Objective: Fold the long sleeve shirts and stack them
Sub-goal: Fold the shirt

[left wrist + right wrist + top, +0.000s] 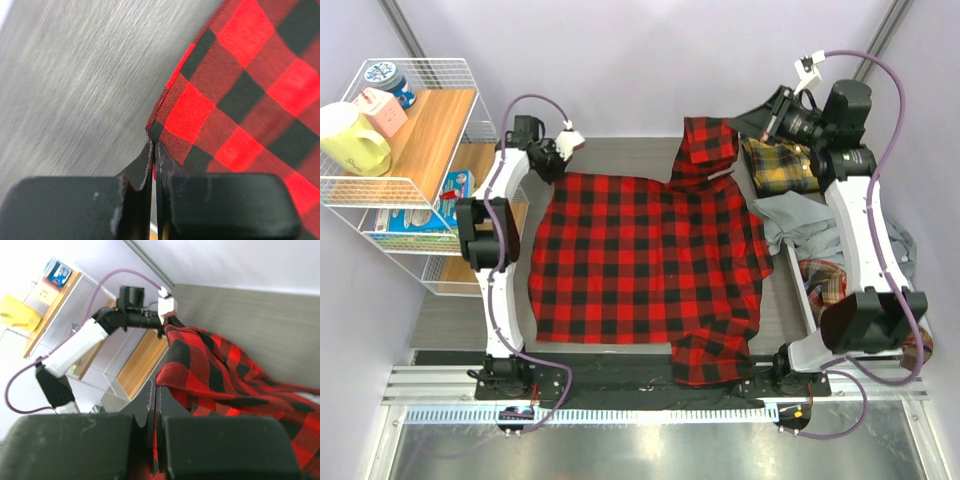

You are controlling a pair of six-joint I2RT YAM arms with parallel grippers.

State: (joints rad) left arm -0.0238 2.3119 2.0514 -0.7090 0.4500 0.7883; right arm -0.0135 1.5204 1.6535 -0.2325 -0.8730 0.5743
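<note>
The red-and-black check long sleeve shirt [640, 260] lies spread flat on the grey table [620, 155], one sleeve folded across its near edge. My left gripper [558, 165] sits at the shirt's far left corner. In the left wrist view the left gripper [154, 147] is shut on that corner of the check shirt [240, 100]. My right gripper [738, 122] is shut on the far right part of the shirt and holds it lifted. In the right wrist view the right gripper [156, 390] pinches the sleeve of the check shirt [215, 365]. A yellow-and-black plaid shirt [780, 165] lies at the far right.
A grey shirt [800, 225] and an orange-brown plaid shirt [825, 285] lie heaped along the table's right side, under the right arm. A white wire shelf [415, 170] stands left of the table, holding a yellow mug [350, 140] and small boxes.
</note>
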